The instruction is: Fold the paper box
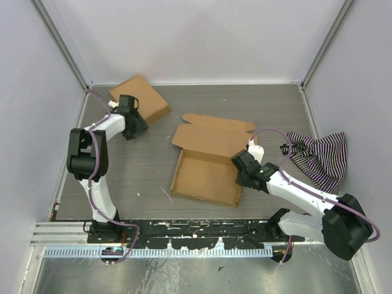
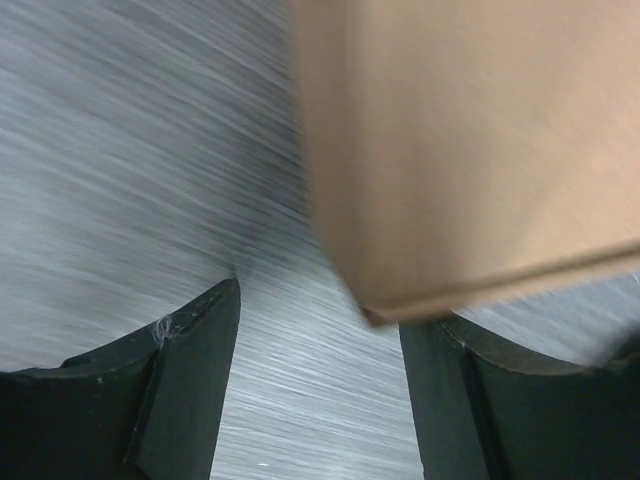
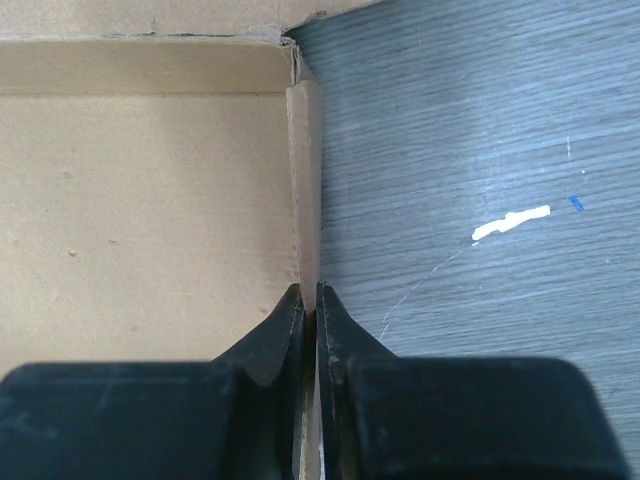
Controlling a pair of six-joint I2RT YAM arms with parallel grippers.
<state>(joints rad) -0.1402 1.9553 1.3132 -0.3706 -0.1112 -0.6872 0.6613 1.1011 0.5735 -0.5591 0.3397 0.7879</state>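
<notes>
Ideally the right end effector, pinching the 3 o'clock wall of the paper box, should press it upright; the left end effector is spread.

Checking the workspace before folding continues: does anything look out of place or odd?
A crumpled striped cloth lies at the right edge of the table, unrelated to box folding. A smaller cardboard box sits askew in the far left corner. The paper box itself shows no visible damage.
</notes>
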